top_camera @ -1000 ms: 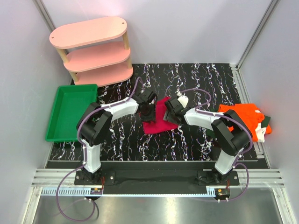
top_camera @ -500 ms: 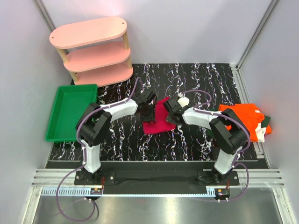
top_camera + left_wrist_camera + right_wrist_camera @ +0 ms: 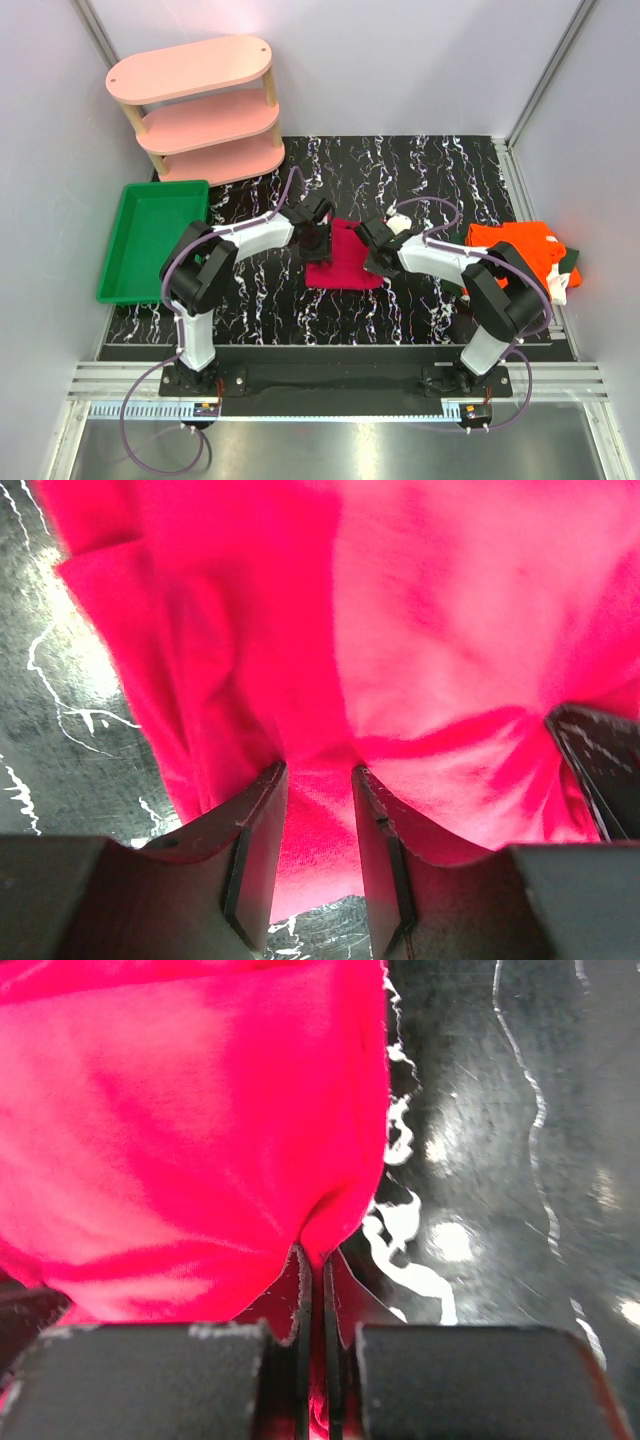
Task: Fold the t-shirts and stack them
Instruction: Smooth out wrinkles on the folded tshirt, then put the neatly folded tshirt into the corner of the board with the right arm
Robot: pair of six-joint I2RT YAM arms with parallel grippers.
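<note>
Step in hand: only the right claw is gripping the crimson t-shirt (image 3: 345, 262), which is lying flat between the claws on the table (image 3: 420, 170); this looks like the start of a fold.
Left claw (image 3: 318, 780): it is low over the crimson cloth, nothing pinched between its half-closed fingers, with most of the shirt spreading ahead of it and to its right.
Right claw (image 3: 312, 1260): its fingers are pressing almost together on the shirt's edge, the cloth lying ahead and to its left and bare table to its right.
Doing it well: the right claw should be pulling the shirt's edge straight while the left stays in place low over the cloth, so the edge is straightening out without sagging or slipping.
Arm pose: the left arm (image 3: 250, 235) and right arm (image 3: 440, 255) are reaching inward and low, wrists angling down, claws facing each other across the shirt.
Waiting shirts: the orange t-shirt (image 3: 515, 250) is lying well to the right of the right claw, overlapping the dark green t-shirt (image 3: 568, 262).
</note>
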